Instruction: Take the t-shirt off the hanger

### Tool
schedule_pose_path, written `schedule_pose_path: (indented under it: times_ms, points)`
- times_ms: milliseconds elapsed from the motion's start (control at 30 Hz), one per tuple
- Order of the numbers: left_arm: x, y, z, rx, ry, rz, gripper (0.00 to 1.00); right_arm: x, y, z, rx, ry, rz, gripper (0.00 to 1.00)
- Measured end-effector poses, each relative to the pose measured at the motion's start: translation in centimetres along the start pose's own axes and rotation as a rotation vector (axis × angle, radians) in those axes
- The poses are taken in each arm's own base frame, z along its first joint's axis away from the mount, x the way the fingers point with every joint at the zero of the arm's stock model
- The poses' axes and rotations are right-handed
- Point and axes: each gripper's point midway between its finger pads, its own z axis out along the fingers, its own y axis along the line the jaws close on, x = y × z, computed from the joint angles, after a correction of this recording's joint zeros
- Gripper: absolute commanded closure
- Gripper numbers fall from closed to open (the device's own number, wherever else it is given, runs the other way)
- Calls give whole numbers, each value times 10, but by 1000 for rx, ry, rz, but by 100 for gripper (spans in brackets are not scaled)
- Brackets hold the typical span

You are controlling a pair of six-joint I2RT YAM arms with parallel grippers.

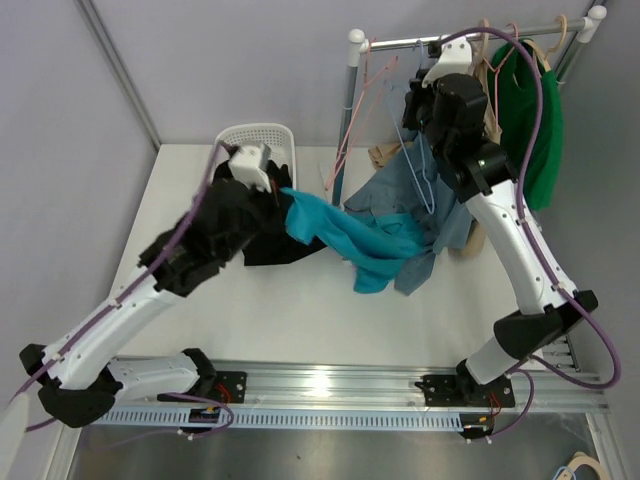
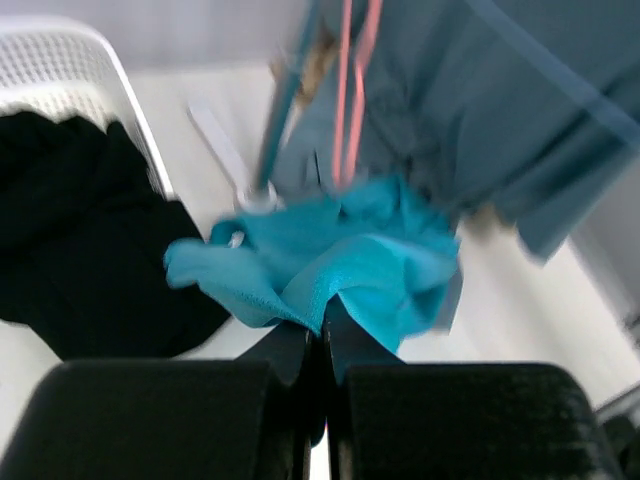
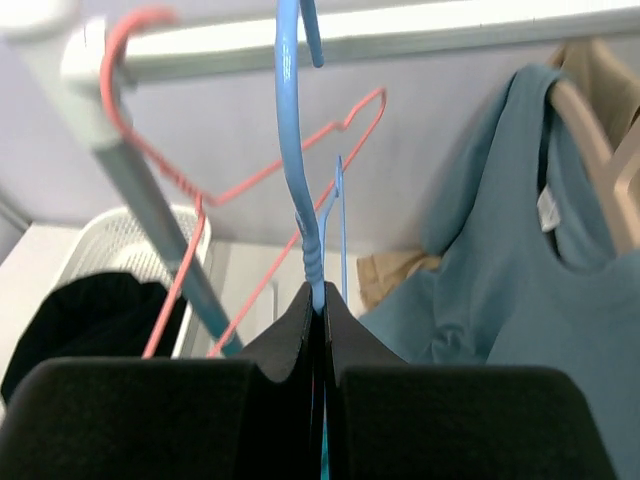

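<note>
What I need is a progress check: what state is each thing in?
left fingers, shut on teal t-shirt
right fingers, shut on blue hanger
teal t-shirt, bunched, stretched toward white basket
blue hanger, held upright
white basket, holds black garment, spilling out
green shirt, hanging on rail

There is a teal t-shirt [image 1: 345, 240], a blue hanger [image 3: 288, 120], a pink hanger [image 3: 105, 75], a white basket [image 1: 262, 134].

The basket [image 1: 262, 130] stands at the back of the table [image 1: 300, 320], left of the clothes rack [image 1: 354, 70] in the back right corner. A garment [image 1: 268, 242] spills from the basket onto the table in front of it. The t-shirt [image 1: 340, 235] stretches from beside the basket rightward toward the hanger [image 1: 428, 180] below the rail, with other clothes [image 1: 530, 110] hanging further right.
</note>
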Motion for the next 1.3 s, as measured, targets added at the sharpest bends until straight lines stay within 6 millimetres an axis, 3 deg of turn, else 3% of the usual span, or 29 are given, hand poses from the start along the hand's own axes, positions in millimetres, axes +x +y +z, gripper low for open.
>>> schedule_pose_path:
  times_ms: [100,200,300,467,567,667,900,1033,1167,1300]
  points:
    - [-55,22,-6,-42,-101,-54,99,-15,-1,12,26,-34,1,100]
    - [-90,51,-2,-93,-153,-95,99,-19,-3,16,41,-47,3,100]
    - [-123,73,20,-127,-185,-120,99,-21,-3,22,47,-62,4,100]
    - [-165,82,98,-68,-224,-133,99,-19,-2,42,55,-77,-4,100]
    - [-212,77,152,25,-287,-128,99,-12,-3,57,54,-76,-10,100]
    - [-244,83,184,90,-378,-119,99,-4,-5,69,50,-69,-15,100]
    - [-258,151,184,9,-455,-128,99,5,-11,93,-7,-70,-16,100]
    - [-250,193,178,-78,-451,-143,99,7,-11,98,-30,-68,-10,100]
    - [-217,224,177,-152,-391,-172,99,6,-3,98,-70,-77,3,100]
    - [-177,233,186,-166,-316,-212,99,9,6,99,-106,-76,13,100]
